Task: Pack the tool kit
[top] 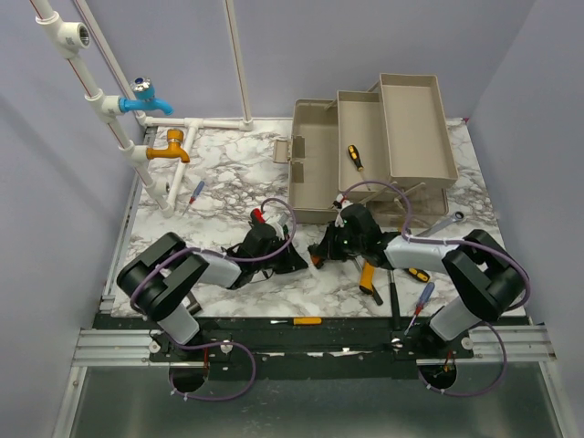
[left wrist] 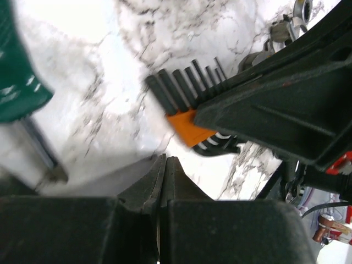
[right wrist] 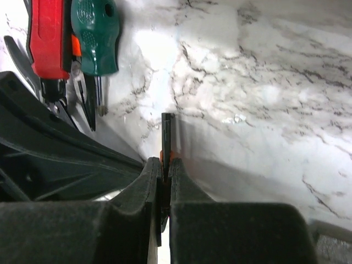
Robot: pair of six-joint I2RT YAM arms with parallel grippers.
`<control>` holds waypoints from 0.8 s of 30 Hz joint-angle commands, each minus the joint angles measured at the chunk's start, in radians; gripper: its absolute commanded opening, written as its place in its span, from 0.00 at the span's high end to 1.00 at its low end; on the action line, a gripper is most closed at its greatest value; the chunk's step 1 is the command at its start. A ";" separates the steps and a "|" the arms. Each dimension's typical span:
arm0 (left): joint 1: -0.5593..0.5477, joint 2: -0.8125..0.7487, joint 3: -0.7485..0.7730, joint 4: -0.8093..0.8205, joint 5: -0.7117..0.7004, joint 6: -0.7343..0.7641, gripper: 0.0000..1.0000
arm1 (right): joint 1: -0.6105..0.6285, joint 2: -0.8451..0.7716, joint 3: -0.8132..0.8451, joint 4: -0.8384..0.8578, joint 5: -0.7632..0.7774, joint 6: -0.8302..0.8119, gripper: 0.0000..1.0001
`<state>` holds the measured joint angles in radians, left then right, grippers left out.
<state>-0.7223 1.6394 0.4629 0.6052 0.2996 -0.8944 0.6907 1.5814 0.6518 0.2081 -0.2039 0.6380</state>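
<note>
**A:** Where's the toolbox point(top: 315, 169)?

**B:** Upper right of the overhead view, at the back of the marble table point(top: 228, 173). It's open, with its trays folded out in steps toward the right. A yellow-and-black screwdriver point(top: 355, 158) lies in the middle tray.

**A:** And the right gripper point(right wrist: 165, 160)?

**B:** Low over the table, middle of the overhead view, just in front of the box. Its fingers are pinching the hex keys point(right wrist: 167, 132). Its own camera shows them edge-on, a thin dark-and-orange strip sticking out past the fingertips.

**A:** Does the left wrist view show them better?

**B:** Yes. There the keys fan out toward the upper left from an orange holder point(left wrist: 192, 129), and the right gripper's black body covers their right side.

**A:** The left gripper point(left wrist: 165, 165)?

**B:** Pressed together with nothing between the fingers, bottom centre of its own view. It is near the keys but not touching them.

**A:** Anything else close by?

**B:** Red pliers point(right wrist: 49, 38) and a green screwdriver point(right wrist: 93, 33) sit side by side in the upper left of the right wrist view. A blue tap point(top: 146, 99) and an orange tap point(top: 169, 148) are in the overhead view's upper left.
</note>
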 commanded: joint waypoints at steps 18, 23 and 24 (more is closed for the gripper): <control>-0.014 -0.637 0.012 -0.477 -0.239 0.287 1.00 | 0.012 -0.301 0.445 -0.543 0.635 -0.257 0.99; -0.015 -0.732 -0.003 -0.534 -0.368 0.377 1.00 | -0.011 -0.172 0.643 -0.589 0.854 -0.323 0.99; -0.014 -0.743 -0.011 -0.528 -0.386 0.386 1.00 | -0.022 -0.146 0.675 -0.590 0.860 -0.333 0.99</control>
<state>-0.7334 0.9562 0.4591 0.1493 0.0597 -0.6216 0.6941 1.3457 1.2118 -0.3096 0.4339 0.3897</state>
